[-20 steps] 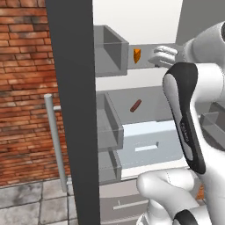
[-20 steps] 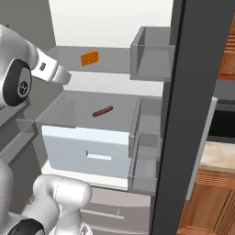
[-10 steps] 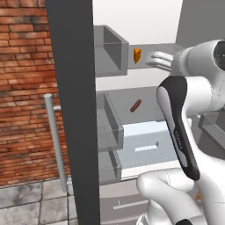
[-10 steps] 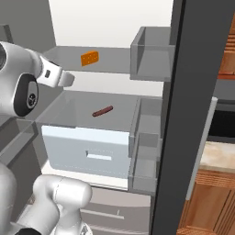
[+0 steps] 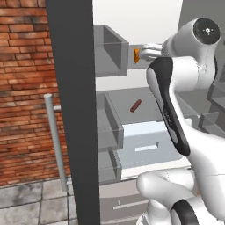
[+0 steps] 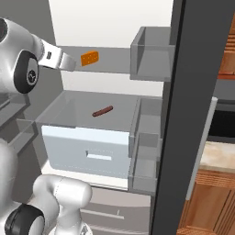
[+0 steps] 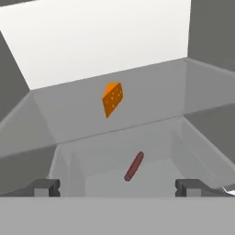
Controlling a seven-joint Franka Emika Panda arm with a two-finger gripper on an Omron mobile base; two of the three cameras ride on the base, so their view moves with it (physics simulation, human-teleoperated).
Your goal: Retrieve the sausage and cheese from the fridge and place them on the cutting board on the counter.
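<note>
**Jaws spread wide at the fridge's upper shelf, cheese just ahead**

The fridge [image 6: 114,27] stands open, its white interior lit. The cheese [image 6: 90,58], an orange wedge with paler holes, sits on the upper glass shelf [image 6: 114,66]. One level down, the sausage [image 6: 102,111] lies at a slant on the clear shelf above the pale drawer [image 6: 87,153].

The gripper [image 7: 117,186] reaches in at the height of the upper shelf, close beside the cheese but not touching it. In the hand view its jaws stand released, one dark tip at each side, with nothing between them; the cheese [image 7: 112,99] shows ahead near the middle, the sausage [image 7: 134,166] lower and nearer. From the left base view the cheese [image 5: 136,55] peeks out just left of the arm, and the sausage [image 5: 136,105] lies clear on its shelf.
</note>
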